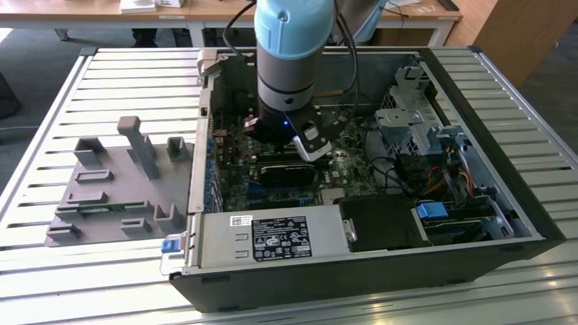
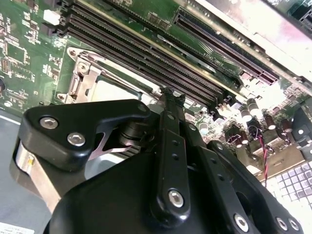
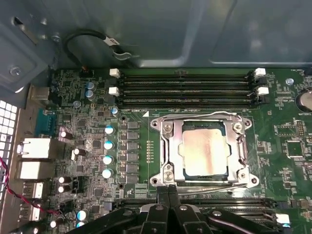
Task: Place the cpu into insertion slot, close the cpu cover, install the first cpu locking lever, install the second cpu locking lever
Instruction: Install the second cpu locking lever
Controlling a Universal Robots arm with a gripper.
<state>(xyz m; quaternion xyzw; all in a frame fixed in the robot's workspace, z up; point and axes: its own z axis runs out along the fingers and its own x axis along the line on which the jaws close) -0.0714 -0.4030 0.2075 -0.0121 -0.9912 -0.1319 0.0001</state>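
One arm (image 1: 285, 61) over open PC case (image 1: 505, 223), exterior view; gripper (image 1: 307, 145) low above board. First wrist view: cpu (image 3: 207, 151) seated in socket, cover (image 3: 170, 146) down around it; fingertips (image 3: 164, 191) pressed together, empty, at socket's 6 o'clock edge, likely for lever (image 3: 209, 186). Second wrist view: fingers (image 2: 171, 126) closed beside socket.

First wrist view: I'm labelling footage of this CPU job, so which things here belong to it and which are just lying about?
Part of the job:
the cpu, seated in its socket
the cpu cover, closed around it
the gripper, fingertips together at the socket's edge

Just there:
the memory slots
the row of capacitors
the grey fixture plate beside the case in the exterior view
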